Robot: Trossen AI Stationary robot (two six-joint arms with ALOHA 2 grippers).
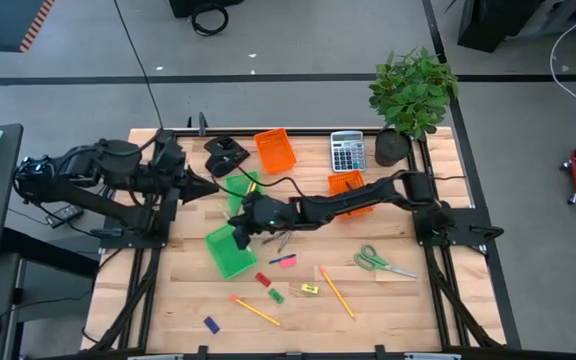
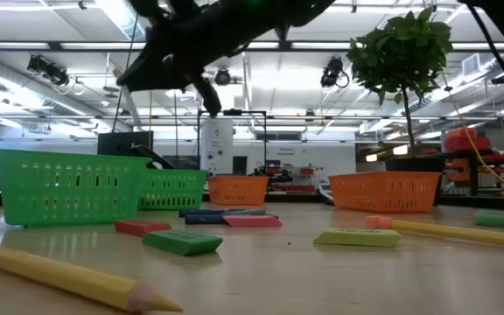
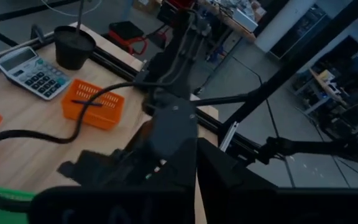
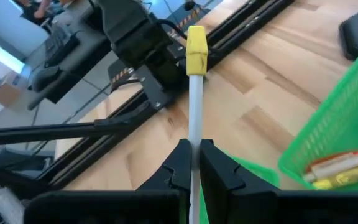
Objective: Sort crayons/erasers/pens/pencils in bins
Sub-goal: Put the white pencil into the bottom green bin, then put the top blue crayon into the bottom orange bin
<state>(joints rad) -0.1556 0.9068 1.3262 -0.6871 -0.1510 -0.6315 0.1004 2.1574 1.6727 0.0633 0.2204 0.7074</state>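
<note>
sorting half done: right tool (image 4: 190, 163) clamped on a yellow-capped pen (image 4: 195, 93) above a green bin (image 1: 230, 250); left tool (image 1: 211, 186) shut, empty; erasers (image 1: 286, 260), pencils (image 1: 336, 292) left on surface (image 1: 408, 310).

Your wood table (image 1: 408, 310) carries bins (image 1: 275, 150), erasers (image 1: 211, 324), pencils (image 1: 336, 292), scissors (image 1: 380, 264), calculator (image 1: 346, 151), plant pot (image 1: 391, 148).

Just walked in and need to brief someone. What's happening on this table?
The right hand is shut on a thin white stick with a yellow cap, holding it over the green bin near the table's middle. The left hand waits shut at the left side. Erasers and pencils lie unsorted on the wood.
</note>
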